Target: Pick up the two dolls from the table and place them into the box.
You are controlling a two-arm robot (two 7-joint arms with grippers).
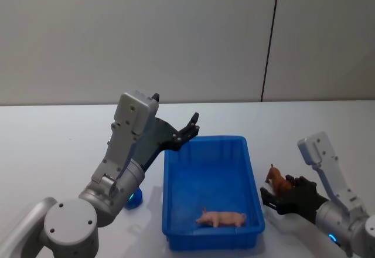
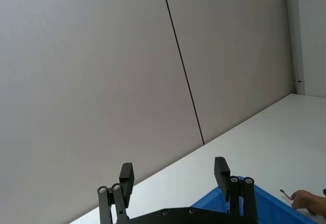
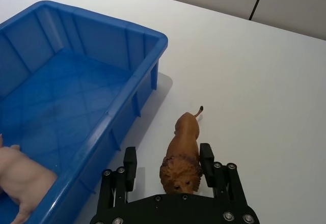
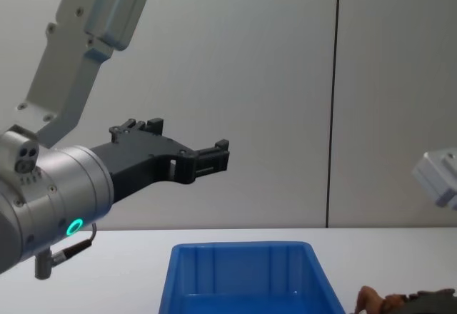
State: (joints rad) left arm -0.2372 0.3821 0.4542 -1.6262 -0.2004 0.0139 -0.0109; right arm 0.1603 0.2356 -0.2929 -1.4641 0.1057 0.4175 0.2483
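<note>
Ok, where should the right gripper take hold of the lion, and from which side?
Across the mane and shoulders, coming from its head end, as the right gripper sits now. The lion stands upright on the table, head toward the gripper, tail away, so its narrow flanks face the open fingers. It stands apart from the blue bin, leaving room for the inner finger.

A plain grey wall stands at the back, matte and unmarked. One thin dark seam runs down it from top to foot and splits it into two panels: the wider panel lies to the seam's left, the narrower to its right. In the left wrist view, well apart from the seam, a white upright frame stands against the wall, with a small metal fitting close to its lower end.
</note>
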